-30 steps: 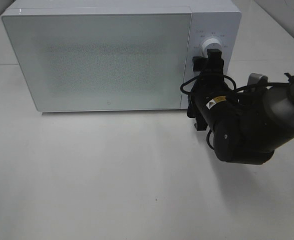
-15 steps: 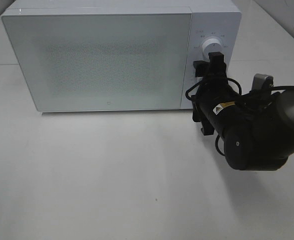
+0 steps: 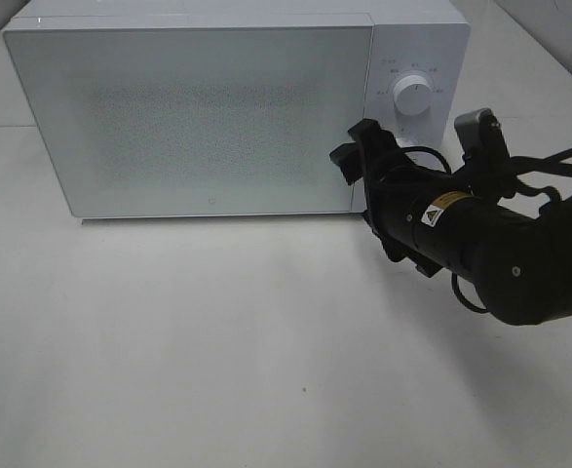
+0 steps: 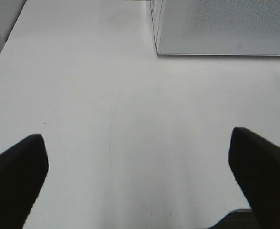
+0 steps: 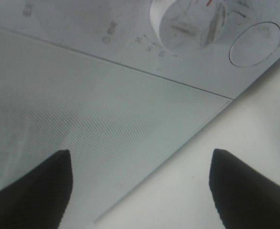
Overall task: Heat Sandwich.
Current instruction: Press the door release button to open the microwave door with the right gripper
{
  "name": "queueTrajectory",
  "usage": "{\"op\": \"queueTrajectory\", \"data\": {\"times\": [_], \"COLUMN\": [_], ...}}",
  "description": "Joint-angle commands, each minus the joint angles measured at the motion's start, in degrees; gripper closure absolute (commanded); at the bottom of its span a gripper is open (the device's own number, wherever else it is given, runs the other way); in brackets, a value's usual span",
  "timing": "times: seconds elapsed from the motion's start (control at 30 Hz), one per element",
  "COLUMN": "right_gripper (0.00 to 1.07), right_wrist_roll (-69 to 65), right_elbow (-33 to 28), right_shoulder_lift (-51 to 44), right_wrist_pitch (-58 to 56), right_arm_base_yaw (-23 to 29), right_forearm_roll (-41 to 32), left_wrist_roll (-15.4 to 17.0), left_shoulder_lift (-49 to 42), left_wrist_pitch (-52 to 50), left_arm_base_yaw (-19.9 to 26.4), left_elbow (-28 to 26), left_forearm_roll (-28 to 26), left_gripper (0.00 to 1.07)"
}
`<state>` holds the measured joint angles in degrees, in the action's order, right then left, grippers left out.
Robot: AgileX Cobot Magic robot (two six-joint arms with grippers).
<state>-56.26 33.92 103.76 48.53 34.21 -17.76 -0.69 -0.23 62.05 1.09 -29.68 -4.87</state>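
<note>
The sandwich is out of view. The white microwave (image 3: 198, 117) stands at the back of the table with its door (image 3: 188, 122) shut. My right gripper (image 3: 356, 151) is open and empty, just in front of the door's right edge and below-left of the round dial (image 3: 412, 97). In the right wrist view the gripper (image 5: 140, 160) faces the door's lower corner, with the dial (image 5: 190, 21) and a round button (image 5: 254, 43) beyond it. My left gripper (image 4: 137, 138) is open and empty over bare table, well short of the microwave's (image 4: 225, 28) corner.
The white table (image 3: 217, 341) spreads out in front of the microwave. The right arm's dark body (image 3: 490, 253) and its cables hang over the table's right side. In the left wrist view the table's edge (image 4: 225, 217) lies close by.
My right gripper has come off the dial and swung left and down to the door's right edge. The left gripper has not moved.
</note>
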Motion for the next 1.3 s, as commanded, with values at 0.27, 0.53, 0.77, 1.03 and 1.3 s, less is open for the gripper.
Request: {"op": "queueTrajectory", "data": {"times": [0.27, 0.53, 0.77, 1.03, 1.3], "right_gripper": [0.31, 0.31, 0.31, 0.31, 0.31], "right_wrist_roll": [27.56, 46.47, 56.26, 60.28, 58.90], "right_elbow": [0.06, 1.60, 1.78, 1.78, 1.78], "right_shoulder_lift": [-7.73, -13.41, -19.54, -24.98, -31.74], "right_wrist_pitch": [-18.74, -34.15, -45.49, -52.77, -63.94], "right_arm_base_yaw": [-0.23, -3.44, -8.88, -13.12, -14.21], "right_forearm_roll": [-1.20, -2.41, -2.12, -0.11, 8.77], "left_wrist_roll": [0.00, 0.00, 0.00, 0.00, 0.00], "left_shoulder_lift": [-0.92, -0.92, -0.92, -0.92, -0.92], "left_wrist_pitch": [-0.69, -0.69, -0.69, -0.69, -0.69], "left_arm_base_yaw": [0.11, 0.11, 0.11, 0.11, 0.11], "left_elbow": [0.06, 0.06, 0.06, 0.06, 0.06], "left_forearm_roll": [-0.52, -0.52, -0.52, -0.52, -0.52], "left_gripper": [0.09, 0.09, 0.09, 0.09, 0.09]}}
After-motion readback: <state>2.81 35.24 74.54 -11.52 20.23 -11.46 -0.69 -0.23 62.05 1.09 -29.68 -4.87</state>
